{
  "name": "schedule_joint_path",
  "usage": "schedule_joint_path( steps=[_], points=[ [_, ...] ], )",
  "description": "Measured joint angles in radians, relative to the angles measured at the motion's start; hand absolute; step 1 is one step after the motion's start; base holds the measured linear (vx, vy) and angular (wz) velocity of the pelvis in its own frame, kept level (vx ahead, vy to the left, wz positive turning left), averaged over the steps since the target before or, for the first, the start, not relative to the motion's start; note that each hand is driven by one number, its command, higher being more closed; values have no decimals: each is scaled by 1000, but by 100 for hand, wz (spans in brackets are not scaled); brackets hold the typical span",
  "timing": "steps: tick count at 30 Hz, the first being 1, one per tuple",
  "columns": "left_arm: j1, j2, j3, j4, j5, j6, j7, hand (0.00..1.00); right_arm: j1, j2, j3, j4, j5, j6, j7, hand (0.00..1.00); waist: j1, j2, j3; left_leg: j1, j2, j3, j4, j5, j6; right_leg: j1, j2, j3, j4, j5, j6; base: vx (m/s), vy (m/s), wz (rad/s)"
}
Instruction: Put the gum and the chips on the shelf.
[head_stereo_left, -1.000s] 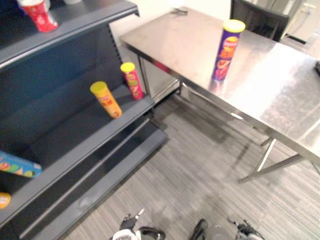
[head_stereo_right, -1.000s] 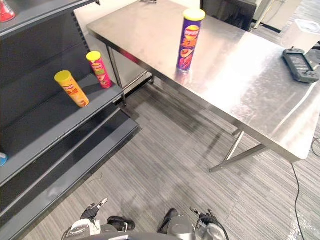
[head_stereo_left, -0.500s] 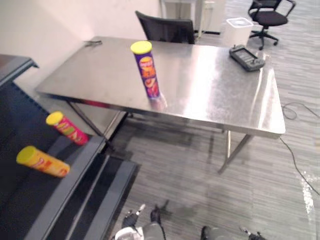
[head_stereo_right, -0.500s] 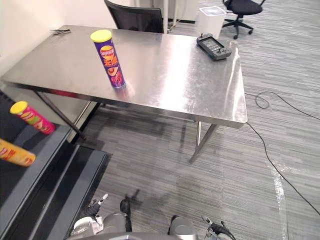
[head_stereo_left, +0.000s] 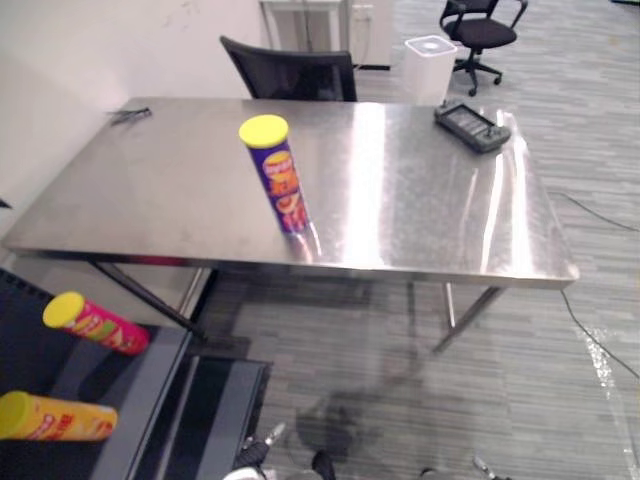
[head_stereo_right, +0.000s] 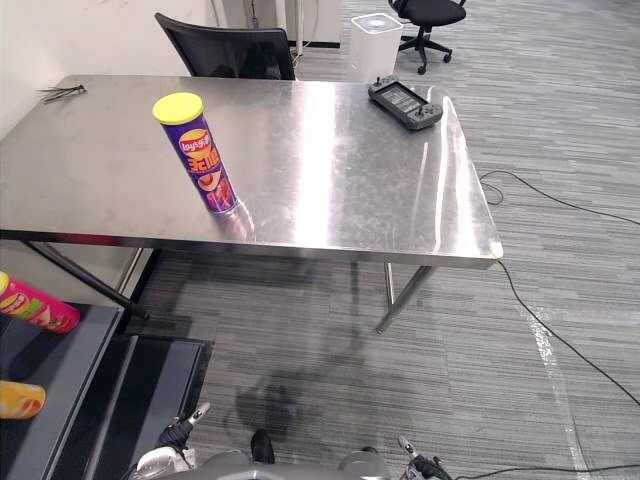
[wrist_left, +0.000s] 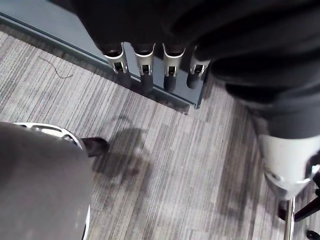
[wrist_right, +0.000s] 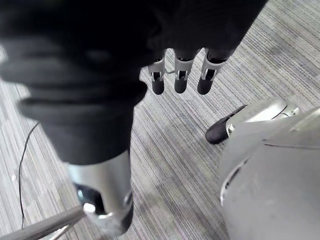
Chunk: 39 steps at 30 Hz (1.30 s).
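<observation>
A tall purple chip can with a yellow lid (head_stereo_left: 283, 185) stands upright on the stainless-steel counter (head_stereo_left: 420, 210), near its front edge and well apart from everything else on it. A black handheld device (head_stereo_left: 470, 125) lies at the far right corner, and a small dark item (head_stereo_left: 130, 115) at the far left corner is too small to identify. A black chair (head_stereo_left: 290, 75) sits behind the counter.

Low on the robot's left is the dark grey shelf (head_stereo_right: 60, 385). It already carries a pink can with a yellow lid (head_stereo_left: 95, 323) and a yellow can (head_stereo_left: 55, 418). Whether either belongs to this task I cannot tell.

The left hand (wrist_left: 144, 70) hangs over the striped floor by the foot of the shelf, its fingers straight and holding nothing. The right hand (wrist_right: 180, 75) also hangs over the floor, fingers straight and empty.

By my reading, the task is barely begun. The purple can has not been picked up and still has to go to the shelf. Where the gum lies I cannot tell. The likely next step is an approach to the counter and a reach for the can.
</observation>
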Motion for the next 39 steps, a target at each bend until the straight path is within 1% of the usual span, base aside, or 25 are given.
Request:
schedule_joint_path(
  steps=[2, 4, 6, 7, 9, 10, 12, 13, 14, 16, 17, 19, 21, 23, 25, 26, 27, 28, 29, 30, 32, 33, 34, 37, 39],
  points=[
    [0, 1, 2, -1, 15, 0, -1, 0, -2, -11, -56, -1, 0, 0, -1, 0, 0, 0, -6, 0, -1, -3, -18, 9, 7, -1, 3, -7, -10, 10, 5, 11, 2, 5],
    [4, 1, 6, -5, 16, 0, -1, 0, -13, -37, -144, -8, 28, 1, -8, 0, -1, -1, -14, 2, -9, -10, -49, 29, 10, -5, 0, -25, -17, 16, 0, -21, 2, 12],
    [12, 1, 9, -16, 16, 0, -2, 0, -27, -64, -184, -65, 58, 1, -36, 0, -2, 0, -15, 2, -18, -25, -74, 49, 14, -9, -4, -35, -17, 16, 0, -52, -1, 17],
    [23, 1, 10, -35, 16, 1, -1, 0, -30, -76, -189, -155, 82, 0, -73, 0, -2, 1, -17, -2, -22, -31, -97, 66, 17, -23, -5, -39, -16, 16, 0, -77, -3, 10],
    [46, 1, 8, -76, 15, -1, 0, 0, -52, -104, -188, -358, 81, -11, -128, 0, -3, 0, -17, -21, -29, -36, -110, 87, 21, -44, -9, -42, -16, 16, 0, -95, 3, 6],
    [50, 1, 8, -85, 15, -1, 1, 0, -62, -116, -190, -417, 77, -18, -149, 0, -2, 0, -17, -28, -31, -39, -110, 91, 23, -51, -10, -45, -16, 16, 0, -119, 4, 11],
    [53, 2, 5, -106, 14, -5, 7, 0, -124, -164, -203, -638, 58, -53, -233, 0, -2, 2, -16, -60, -34, -60, -115, 107, 19, -72, -11, -60, -16, 16, 0, -166, -3, 23],
    [54, 1, 3, -120, 14, -6, 10, 0, -159, -184, -212, -705, 27, -70, -263, 0, 0, 1, -15, -74, -33, -68, -116, 116, 19, -78, -11, -69, -18, 15, 0, -128, -4, 26],
    [54, -1, 3, -126, 14, -6, 11, 0, -186, -197, -220, -734, 6, -79, -282, 0, -1, 0, -14, -82, -32, -78, -117, 121, 18, -81, -9, -75, -19, 15, 0, -152, -15, 31],
    [53, -5, 3, -134, 14, -7, 13, 0, -295, -252, -229, -815, -27, -93, -341, 0, 3, 1, -11, -111, -25, -106, -118, 142, 7, -101, 1, -93, -16, 14, -1, -188, -20, 29],
    [53, -6, 3, -135, 14, -7, 14, 0, -316, -263, -226, -834, -42, -94, -354, 0, 7, 0, -8, -115, -23, -115, -118, 147, 4, -104, 4, -96, -14, 13, -4, -209, -23, 18],
    [58, -9, 2, -153, 13, -7, 16, 0, -379, -292, -200, -899, -94, -99, -384, 0, 28, -3, 2, -133, -12, -134, -118, 167, 6, -113, 14, -111, -14, 3, -7, -144, -14, 19],
    [62, -8, 2, -164, 13, -8, 16, 0, -427, -315, -149, -946, -112, -102, -398, 0, 32, -6, 5, -154, -7, -146, -118, 178, 5, -126, 18, -124, -14, 6, -9, -63, 8, 20],
    [60, -7, 2, -172, 13, -10, 17, 0, -490, -356, -46, -1002, -141, -114, -396, 0, 42, -8, 10, -169, -7, -159, -118, 187, 10, -128, 25, -135, -21, 18, -16, -16, 9, 15],
    [57, -5, 1, -179, 13, -13, 17, 0, -528, -375, 28, -1009, -166, -123, -390, 0, 57, -16, 15, -170, -7, -164, -118, 189, 11, -125, 28, -138, -28, 27, -13, 17, 5, 8],
    [58, -4, 1, -189, 13, -14, 19, 0, -568, -379, 94, -1008, -167, -124, -377, 0, 66, -21, 18, -174, -7, -167, -118, 191, 14, -124, 31, -141, -33, 34, -14, 26, 4, 4],
    [58, -3, 1, -192, 13, -15, 19, 0, -591, -380, 126, -1006, -167, -124, -360, 0, 69, -23, 19, -177, -7, -168, -117, 192, 15, -124, 31, -142, -35, 37, -18, 46, 4, 5],
    [57, -2, 1, -197, 13, -20, 18, 0, -629, -381, 180, -993, -167, -125, -338, 0, 74, -25, 24, -179, -7, -170, -117, 199, 24, -123, 32, -144, -38, 43, -21, 61, 9, 5],
    [54, -2, -4, -203, 13, -21, 19, 0, -677, -386, 264, -960, -166, -125, -299, 0, 91, -25, 27, -179, -10, -172, -116, 200, 26, -119, 31, -147, -42, 45, -21, 49, 9, 7],
    [54, -1, -7, -203, 13, -21, 19, 0, -698, -386, 293, -939, -163, -124, -277, 0, 95, -25, 28, -178, -11, -175, -115, 201, 26, -117, 31, -150, -43, 45, -21, 60, 14, 14],
    [49, 0, -10, -205, 13, -21, 18, 0, -781, -387, 389, -851, -157, -122, -226, 0, 115, -25, 39, -178, -13, -193, -112, 202, 27, -104, 32, -168, -49, 45, -21, 50, 9, 20],
    [50, 1, -10, -208, 13, -22, 18, 0, -808, -387, 409, -824, -154, -121, -213, 0, 119, -26, 45, -178, -13, -195, -111, 203, 26, -103, 33, -170, -49, 45, -21, 16, 2, 14],
    [47, 2, -10, -209, 11, -22, 18, 0, -863, -387, 445, -775, -125, -117, -189, 0, 130, -25, 57, -178, -12, -199, -111, 205, 26, -101, 35, -174, -49, 45, -21, -2, 1, 5],
    [46, 8, -9, -201, 8, -21, 19, 0, -960, -387, 489, -677, -75, -108, -151, 0, 158, -23, 76, -179, -12, -206, -116, 205, 26, -98, 36, -181, -49, 45, -21, -12, 7, 7],
    [46, 11, -9, -195, 5, -20, 19, 0, -990, -387, 491, -651, -66, -101, -150, 0, 167, -23, 83, -182, -12, -217, -116, 206, 25, -94, 37, -190, -49, 45, -21, -4, 13, 15]
  ],
)
